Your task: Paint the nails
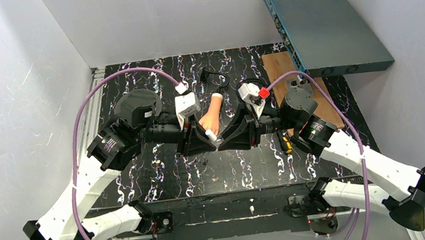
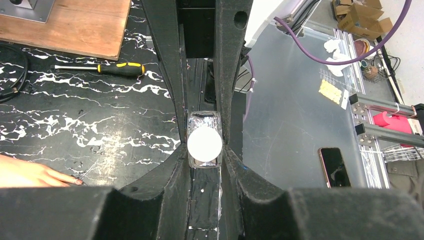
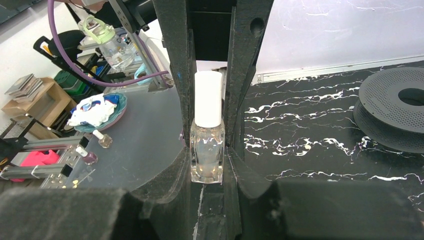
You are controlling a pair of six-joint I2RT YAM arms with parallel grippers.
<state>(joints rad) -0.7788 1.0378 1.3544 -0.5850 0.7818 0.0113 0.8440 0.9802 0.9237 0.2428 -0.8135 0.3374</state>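
Note:
A clear glass nail polish bottle (image 3: 206, 152) with a white cap (image 3: 208, 97) hangs between my two grippers at mid-table. My right gripper (image 3: 207, 155) is shut on the glass body. My left gripper (image 2: 204, 150) faces it, fingers pressed against both sides of the glass body, the cap (image 2: 204, 142) seen end-on. From above the two grippers, left (image 1: 212, 141) and right (image 1: 222, 140), meet tip to tip. The flesh-coloured mannequin hand (image 1: 213, 117) lies just behind them, fingers towards the grippers. One dark nail (image 2: 78, 182) shows at a fingertip of the hand (image 2: 30, 174); the other nails are hidden.
A yellow-and-black screwdriver (image 1: 285, 143) lies right of the grippers, near a wooden board (image 1: 297, 86). A blue-grey box (image 1: 326, 28) leans at the back right. A black spool (image 1: 136, 104) sits behind the right arm, and a black cable (image 1: 214, 77) behind the hand.

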